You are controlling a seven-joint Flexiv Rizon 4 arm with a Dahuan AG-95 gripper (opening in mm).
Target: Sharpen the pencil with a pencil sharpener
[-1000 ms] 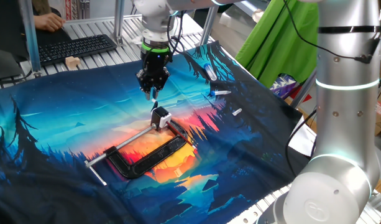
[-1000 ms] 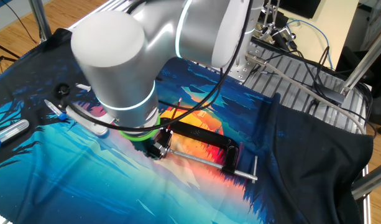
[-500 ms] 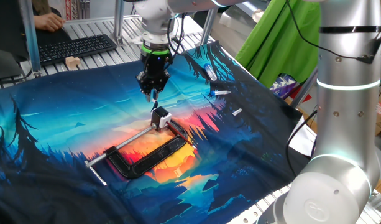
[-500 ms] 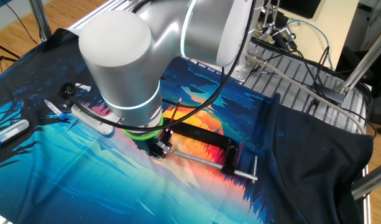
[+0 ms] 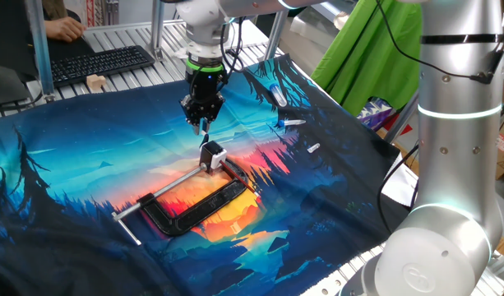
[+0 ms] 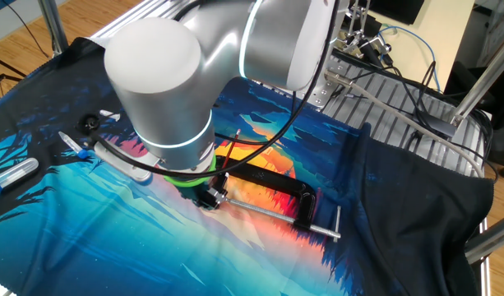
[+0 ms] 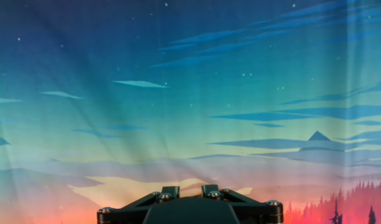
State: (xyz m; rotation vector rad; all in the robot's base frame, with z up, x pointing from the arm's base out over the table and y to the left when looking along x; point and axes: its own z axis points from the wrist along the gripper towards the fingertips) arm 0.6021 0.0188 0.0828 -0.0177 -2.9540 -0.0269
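In one fixed view my gripper point(image 5: 204, 125) hangs over the cloth, a little above and behind the pencil sharpener point(image 5: 212, 154). The sharpener is a tiny block with a black top and a white side, held in the jaws of a black C-clamp point(image 5: 194, 210). The fingers stand close together at the sharpener's small crank handle, and a thin red stick, the pencil point(image 5: 205, 132), is at the sharpener's white side. The pencil tip is in the sharpener. In the hand view only the gripper's base point(image 7: 189, 188) shows at the bottom edge; pencil and sharpener are out of view. In the other fixed view the arm hides the gripper.
The clamp's silver screw rod point(image 5: 157, 197) runs toward the front left. Blue-and-white pens point(image 5: 278, 94) and a white stub point(image 5: 313, 149) lie at the right. A keyboard point(image 5: 95, 62) and a wooden block point(image 5: 95, 81) sit at the back. The clamp also shows in the other fixed view point(image 6: 272, 185).
My gripper has stayed in place by the sharpener with the pencil in it. The clamp and sharpener have not moved.
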